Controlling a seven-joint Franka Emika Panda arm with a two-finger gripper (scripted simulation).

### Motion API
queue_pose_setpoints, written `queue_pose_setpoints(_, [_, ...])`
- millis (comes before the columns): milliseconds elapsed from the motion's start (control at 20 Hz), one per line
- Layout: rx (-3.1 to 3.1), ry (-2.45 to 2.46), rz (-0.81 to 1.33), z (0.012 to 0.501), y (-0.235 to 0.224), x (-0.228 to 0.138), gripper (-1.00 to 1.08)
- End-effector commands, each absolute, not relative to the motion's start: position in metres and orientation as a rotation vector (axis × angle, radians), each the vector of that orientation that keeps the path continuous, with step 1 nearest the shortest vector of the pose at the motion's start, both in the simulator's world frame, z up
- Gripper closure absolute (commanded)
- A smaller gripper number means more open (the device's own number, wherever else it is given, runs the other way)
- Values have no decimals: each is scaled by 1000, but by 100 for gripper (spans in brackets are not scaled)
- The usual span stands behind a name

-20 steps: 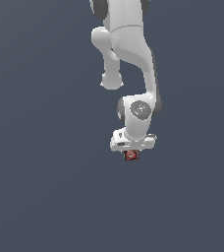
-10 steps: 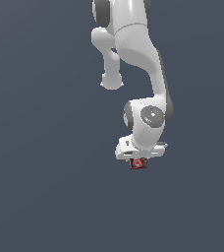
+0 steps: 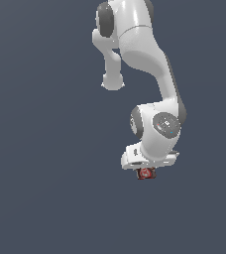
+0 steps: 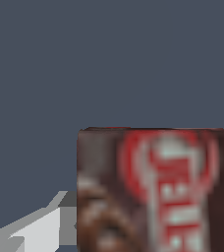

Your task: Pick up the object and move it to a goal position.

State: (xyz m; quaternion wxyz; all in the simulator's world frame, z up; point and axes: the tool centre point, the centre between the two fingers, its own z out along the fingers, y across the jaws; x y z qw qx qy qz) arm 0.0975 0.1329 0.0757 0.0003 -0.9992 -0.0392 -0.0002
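Though fingers (image 3: 145, 173) seemingly pinch box (image 3: 145, 173), surroundings bare.

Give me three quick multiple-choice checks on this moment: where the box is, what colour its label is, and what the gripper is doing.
1. Where is the box?
A. Directly under the gripper, at its fingers
B. Far off at the exterior view's left edge
C. On top of the arm's upper link

2. What colours are on the box's label?
A. Blue and yellow
B. Red and white
C. Green and black

3. What is the state of the gripper?
A. Open with nothing near it
B. Out of view
C. Shut on the box

Answers: 1 A, the exterior view shows the box right beneath the white hand. 2 B, the wrist view shows a red ring and white lettering on dark brown. 3 C, the box sits at the fingers with no surface visible under it.
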Motion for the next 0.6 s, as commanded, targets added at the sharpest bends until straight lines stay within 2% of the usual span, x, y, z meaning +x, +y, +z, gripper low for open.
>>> queue_pose_setpoints(0, [-3139,-123,0,79,136,105,108])
queue_pose_setpoints(550, [-3139,-123,0,83,140,117,108])
